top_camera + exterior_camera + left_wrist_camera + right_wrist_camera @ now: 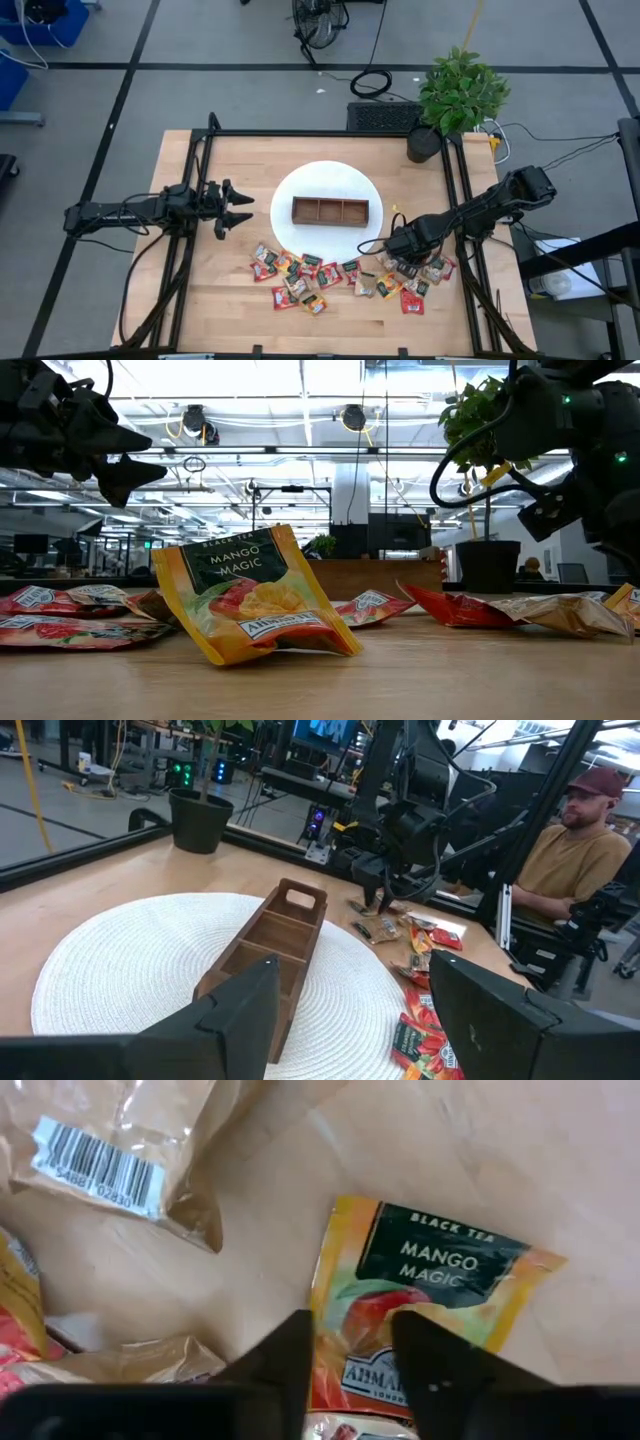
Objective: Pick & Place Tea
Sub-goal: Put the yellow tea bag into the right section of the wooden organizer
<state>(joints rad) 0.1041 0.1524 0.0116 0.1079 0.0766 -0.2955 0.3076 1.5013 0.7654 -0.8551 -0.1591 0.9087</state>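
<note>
Right gripper [348, 1342] pinches a yellow mango tea bag [425, 1295] lying flat on the table [230, 300]; left gripper [243, 208] gapes wide.

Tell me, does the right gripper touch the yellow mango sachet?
Touching. The right wrist view shows the right gripper fingers closing on the yellow mango sachet edge.

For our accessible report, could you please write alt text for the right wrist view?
The right pincer is down over a yellow Mango Magic tea sachet on the wooden table, one finger on each side of its edge. A tan sachet with a barcode lies nearby.
</note>
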